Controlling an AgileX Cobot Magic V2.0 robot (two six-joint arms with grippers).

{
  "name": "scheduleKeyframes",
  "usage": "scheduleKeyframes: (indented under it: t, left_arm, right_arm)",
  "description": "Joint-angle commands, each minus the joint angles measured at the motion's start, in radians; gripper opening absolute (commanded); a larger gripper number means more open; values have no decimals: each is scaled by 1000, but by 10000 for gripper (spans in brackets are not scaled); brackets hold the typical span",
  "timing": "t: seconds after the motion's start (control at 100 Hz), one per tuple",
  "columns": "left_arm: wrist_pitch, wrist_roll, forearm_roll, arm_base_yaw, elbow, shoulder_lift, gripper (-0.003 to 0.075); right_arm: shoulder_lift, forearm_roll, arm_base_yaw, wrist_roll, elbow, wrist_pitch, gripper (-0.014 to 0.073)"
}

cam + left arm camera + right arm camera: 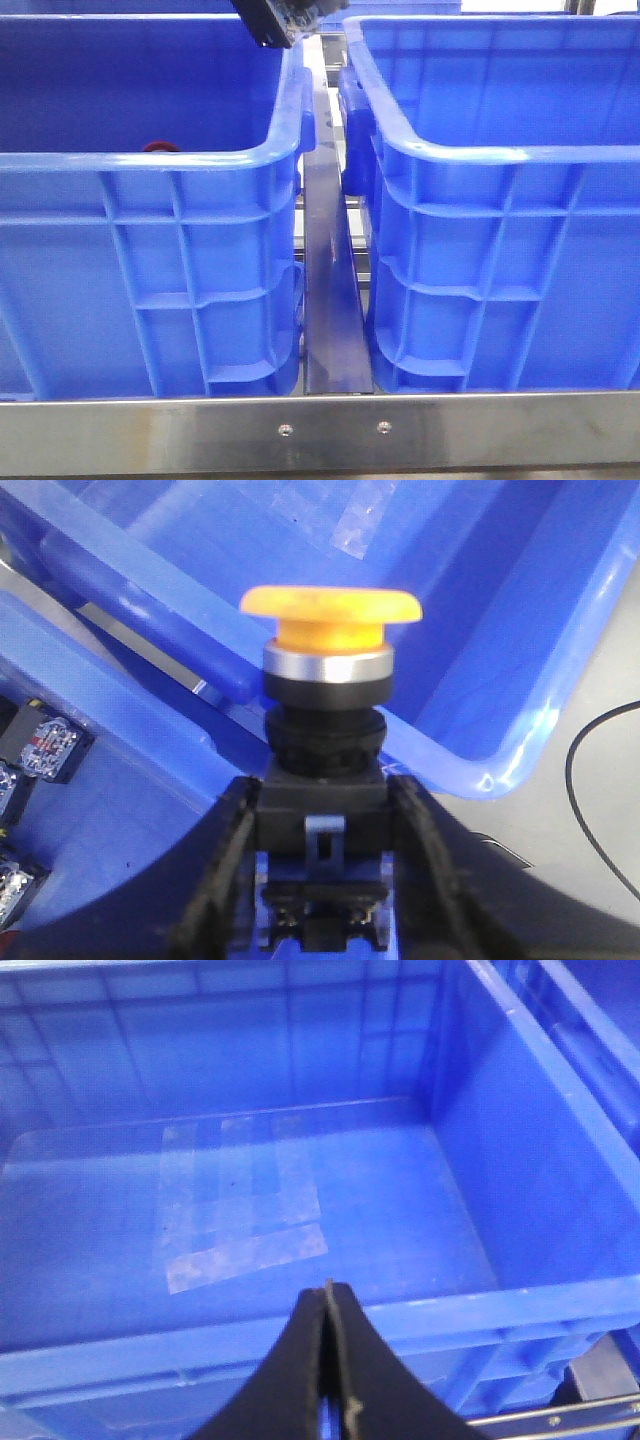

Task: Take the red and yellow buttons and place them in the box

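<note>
in the front view two blue crates stand side by side with a metal strip between them. the left crate is the twin, and a bit of the red button shows just over its near rim, inside the crate. the left arm's gripper is seen only partly at the top edge, above the inner wall of the left crate, near the gap. the right crate is the box, with a pale patch on its near rim.

in the left wrist view the left gripper is clenched on the black base of the yellow button. the button stands upright between the jaws, its orange-yellow cap above a silver ring. beyond the cap lies the box, with clear tape on its floor. to one side of the jaws, in the other crate, some small dark parts lie. a black cable runs on the grey surface at the other side.

in the right wrist view the right gripper has its jaws pressed together, with nothing between them. it hangs just above the near rim of the box. beyond the jaws the floor of the box shows strips of clear tape.
</note>
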Motion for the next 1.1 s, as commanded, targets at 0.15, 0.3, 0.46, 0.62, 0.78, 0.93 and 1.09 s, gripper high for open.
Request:
scheduleKeyframes:
  t: [0.15,0.3,0.46,0.62,0.78,0.93,1.09]
  left_arm:
    - [-63,3,-20,-10,-28,-36,115]
    - [-63,3,-20,-10,-28,-36,115]
    - [-63,3,-20,-10,-28,-36,114]
    - [-57,3,-20,-10,-28,-36,115]
    - [-53,3,-20,-10,-28,-36,115]
    - [-53,3,-20,-10,-28,-36,115]
    - [-53,3,-20,-10,-28,-36,115]
  right_arm:
    - [195,18,-3,-8,-180,34,153]
    - [294,18,-3,-9,-251,49,475]
    - [379,50,-3,-9,-303,62,537]
    - [460,225,1,-31,-376,113,537]
    - [543,540,2,-158,-444,169,504]
    - [646,886,2,-352,-492,248,474]
    - [744,1208,2,-529,-523,310,476]
